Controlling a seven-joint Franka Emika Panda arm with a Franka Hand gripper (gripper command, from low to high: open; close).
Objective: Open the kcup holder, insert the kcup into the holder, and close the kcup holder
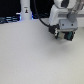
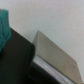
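- hanging over a pale table [image 1: 30, 55], a white arm [image 1: 62, 10] carries its gripper [image 1: 65, 35] at the exterior view's upper right.
- the dark fingers [image 1: 62, 35] have green padding; no kcup can be made out between them, and the blur leaves the exact grip unclear.
- the gripper hovers above the tabletop, apart from it, with a black cable [image 1: 46, 21] trailing off toward the exterior view's left.
- a white upright post [image 1: 25, 10] stands at the back, well apart from the gripper, against a dark background.
- the wrist view shows a blurred teal-green shape [image 2: 4, 27] at one edge, just beside a dark block [image 2: 15, 57].
- a grey, flat-topped box corner [image 2: 52, 52] sits against the same pale surface [image 2: 55, 17]; whether this is the holder cannot be told.
- no drawer fronts or handles can be made out in either view.
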